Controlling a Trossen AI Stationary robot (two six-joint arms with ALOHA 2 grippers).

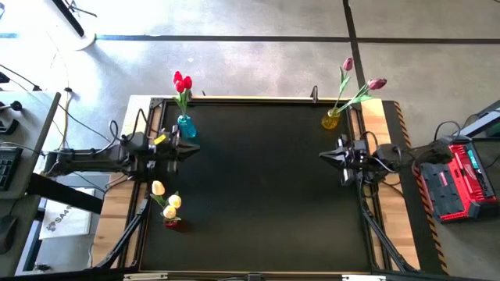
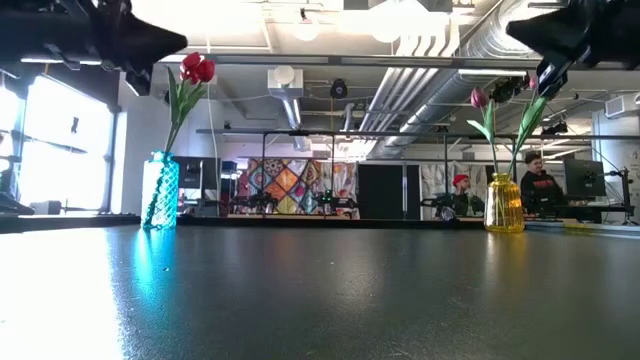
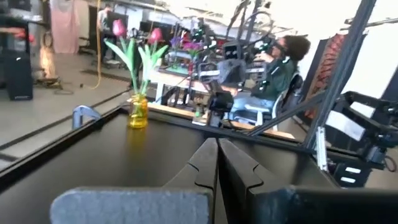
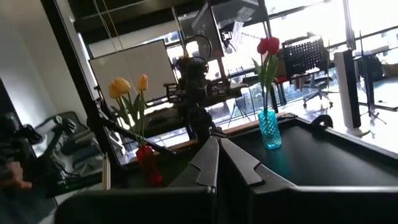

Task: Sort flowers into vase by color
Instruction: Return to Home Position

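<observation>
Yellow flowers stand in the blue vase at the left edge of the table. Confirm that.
Not right. The yellow flowers stand in the red vase, at the left edge of the table as you say. The high view shows it; the blue vase holds the red flowers.

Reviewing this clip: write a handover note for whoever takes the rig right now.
Left claw: shut, empty, raised over the left side of the table.
Right claw: shut, empty, raised over the right side.
Red tulips stand in the blue vase, pink tulips in the yellow vase, cream-yellow tulips in the red vase.
Done: every flower in view is in a vase, one colour each.
Left: apparently only parking the arms.
</observation>
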